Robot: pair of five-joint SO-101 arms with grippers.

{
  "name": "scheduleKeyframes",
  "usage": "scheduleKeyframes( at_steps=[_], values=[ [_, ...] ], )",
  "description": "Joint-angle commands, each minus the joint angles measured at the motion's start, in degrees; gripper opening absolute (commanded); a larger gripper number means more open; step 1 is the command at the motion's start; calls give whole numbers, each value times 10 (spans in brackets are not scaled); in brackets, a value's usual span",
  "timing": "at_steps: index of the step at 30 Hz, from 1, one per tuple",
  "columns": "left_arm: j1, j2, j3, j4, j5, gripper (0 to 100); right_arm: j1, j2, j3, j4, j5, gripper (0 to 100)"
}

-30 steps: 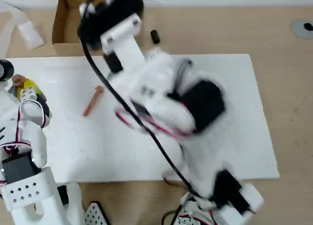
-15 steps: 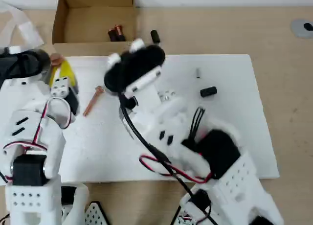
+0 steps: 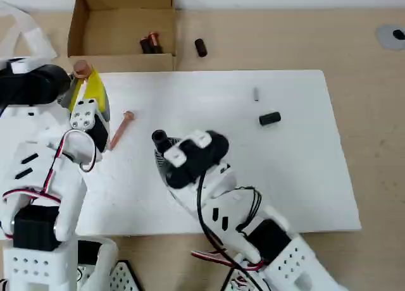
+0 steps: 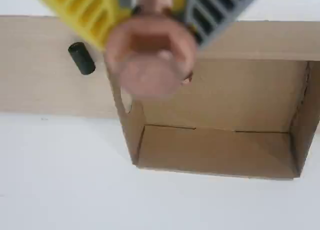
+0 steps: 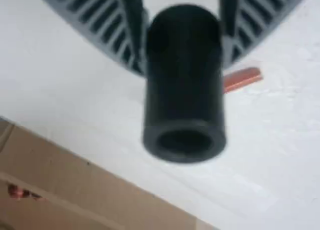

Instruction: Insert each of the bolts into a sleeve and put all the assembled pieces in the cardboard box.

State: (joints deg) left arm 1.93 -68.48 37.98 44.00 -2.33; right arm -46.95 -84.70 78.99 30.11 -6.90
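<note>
My left gripper (image 3: 81, 76) is shut on a copper bolt (image 3: 80, 68), held just off the near left corner of the cardboard box (image 3: 74, 31). In the left wrist view the bolt's head (image 4: 150, 55) sticks out past the fingers of the left gripper (image 4: 150, 10), facing the camera. My right gripper (image 3: 162, 144) is shut on a black sleeve (image 3: 158, 138) over the middle of the white board (image 3: 297, 171). The sleeve's open bore (image 5: 183, 140) faces the camera below the right gripper (image 5: 182, 10). A second bolt (image 3: 120, 130) lies on the board between the arms. An assembled piece (image 3: 150, 43) lies in the box.
One loose black sleeve (image 3: 200, 47) lies on the wooden table right of the box, another (image 3: 270, 119) on the board's right part. A small grey pin (image 3: 255, 93) lies near it. The loose bolt (image 5: 241, 79) shows behind the held sleeve.
The right arm pulled back from over the box to the board's middle. The left arm swung up toward the box's near left corner with the bolt.
</note>
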Motion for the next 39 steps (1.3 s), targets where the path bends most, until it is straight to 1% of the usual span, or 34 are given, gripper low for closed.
scheduleKeyframes(
  at_steps=[1, 3, 7, 10, 18, 23, 32, 39],
  values=[
    [33, -44, -36, -11, 37, 6, -7, -26, 44, -71, 18, 9],
    [67, -78, -36, 12, 47, 6, -7, -26, 59, -89, 17, 9],
    [170, -137, -34, 88, 47, 5, -7, -26, 68, -109, 15, 9],
    [203, -152, -33, 128, 47, 5, -7, -29, 66, -109, 15, 9],
    [207, -152, 18, 114, 47, 5, -7, -30, 64, -109, 15, 9],
    [207, -152, 37, 87, 48, 5, -7, -31, 63, -109, 15, 9],
    [207, -152, 60, 84, 47, 5, -7, -31, 45, -109, 14, 9],
    [203, -152, 122, -3, 47, 5, -7, -31, 44, -108, 14, 9]
  ],
)
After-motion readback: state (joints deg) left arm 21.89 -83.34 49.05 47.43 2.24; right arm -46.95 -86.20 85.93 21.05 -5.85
